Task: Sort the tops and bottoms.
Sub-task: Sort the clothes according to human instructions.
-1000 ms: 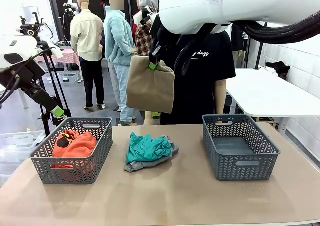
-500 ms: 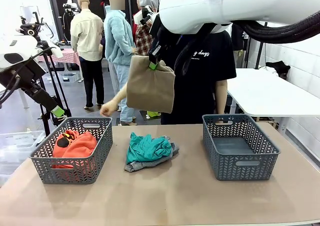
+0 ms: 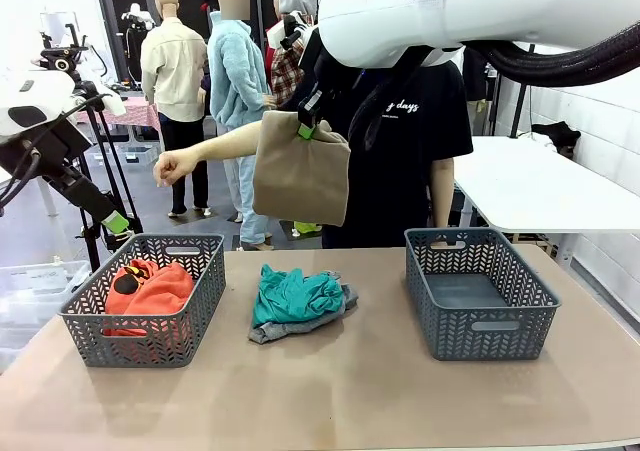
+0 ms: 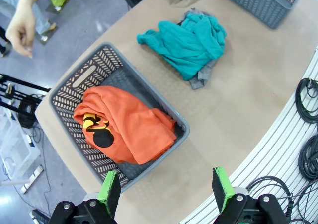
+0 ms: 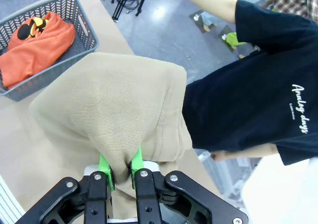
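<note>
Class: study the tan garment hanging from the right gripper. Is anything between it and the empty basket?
Nothing visible. The tan garment hangs clear in the air from the right gripper, and the empty basket, lower and to its right, is open-topped.

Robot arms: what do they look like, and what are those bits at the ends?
The right arm is a fat, smooth white shell with dark lettering starting "FRAN" and a black ribbed hose trailing off it. The left arm is white too, with black parts. Both end in black jaws with bright green pads.
</note>
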Controlling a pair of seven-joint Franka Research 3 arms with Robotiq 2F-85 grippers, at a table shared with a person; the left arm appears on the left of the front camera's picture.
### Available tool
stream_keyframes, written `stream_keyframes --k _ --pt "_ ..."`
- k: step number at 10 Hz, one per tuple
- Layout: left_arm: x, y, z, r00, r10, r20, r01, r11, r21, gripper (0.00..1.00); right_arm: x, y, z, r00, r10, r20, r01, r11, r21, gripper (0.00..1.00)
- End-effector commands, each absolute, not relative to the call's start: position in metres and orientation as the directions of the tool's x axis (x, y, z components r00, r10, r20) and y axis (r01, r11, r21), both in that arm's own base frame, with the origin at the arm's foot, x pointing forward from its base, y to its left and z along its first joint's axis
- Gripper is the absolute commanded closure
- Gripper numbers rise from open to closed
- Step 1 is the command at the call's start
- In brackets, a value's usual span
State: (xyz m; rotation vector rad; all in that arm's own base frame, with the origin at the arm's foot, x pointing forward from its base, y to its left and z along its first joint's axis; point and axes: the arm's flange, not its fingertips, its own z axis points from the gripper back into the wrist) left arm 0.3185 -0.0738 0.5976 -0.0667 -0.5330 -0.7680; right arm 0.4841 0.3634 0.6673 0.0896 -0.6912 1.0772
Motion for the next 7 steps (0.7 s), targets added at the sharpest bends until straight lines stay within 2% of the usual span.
stream_keyframes --k 1,7 --pt "0.3182 -0.0730 0.5968 0.597 -0.633 0.493 0.674 0.729 0.120 0.04 0.4847 0.3645 0.6703 0.291 0.775 0.561 -0.827 0.499 -0.260 1.00" --pt "0.3182 -0.0730 0.5968 0.597 -0.633 0.493 0.674 0.729 0.120 0.04 0.4847 0.3645 0.6703 0.291 0.775 0.561 -0.827 0.499 -0.260 1.00"
